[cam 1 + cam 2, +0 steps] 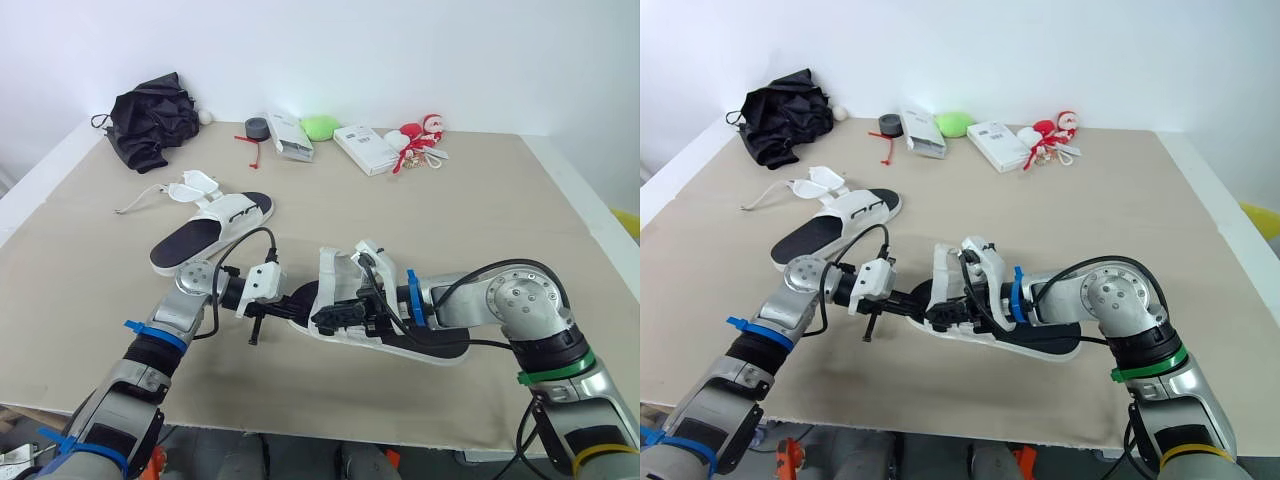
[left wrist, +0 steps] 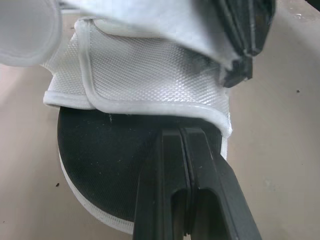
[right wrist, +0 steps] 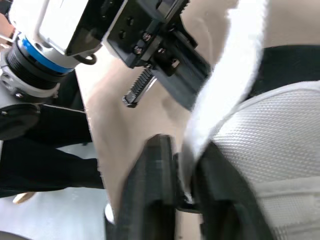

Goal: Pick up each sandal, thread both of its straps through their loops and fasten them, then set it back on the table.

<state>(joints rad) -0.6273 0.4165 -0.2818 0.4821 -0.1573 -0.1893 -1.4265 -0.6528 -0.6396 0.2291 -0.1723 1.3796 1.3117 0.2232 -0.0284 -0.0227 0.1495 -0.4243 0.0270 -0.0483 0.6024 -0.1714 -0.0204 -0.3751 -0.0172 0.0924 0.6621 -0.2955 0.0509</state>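
**Both arms working on the near sandal**

The near sandal [image 1: 432, 343] is lying flat at the front of the table [image 1: 450, 220], between the two arms. Its black footbed is facing up and its white mesh upper [image 2: 150, 75] is standing open.

The left fingers [image 2: 182, 145] are pressed tightly together with nothing between them. Their tips are resting on the black footbed, right at the edge of the mesh.

The right fingers [image 3: 157, 165] are closing narrowly on a white strap [image 3: 220, 95] of the same sandal, pinching it between them just beside the left fingers.

The second sandal [image 1: 212, 232] is sitting further back on the robot's left, well apart, with its straps lying loose. A black cloth bundle [image 1: 150, 120], a roll of tape [image 1: 256, 127] and a white box [image 1: 365, 148] are lying along the far edge.
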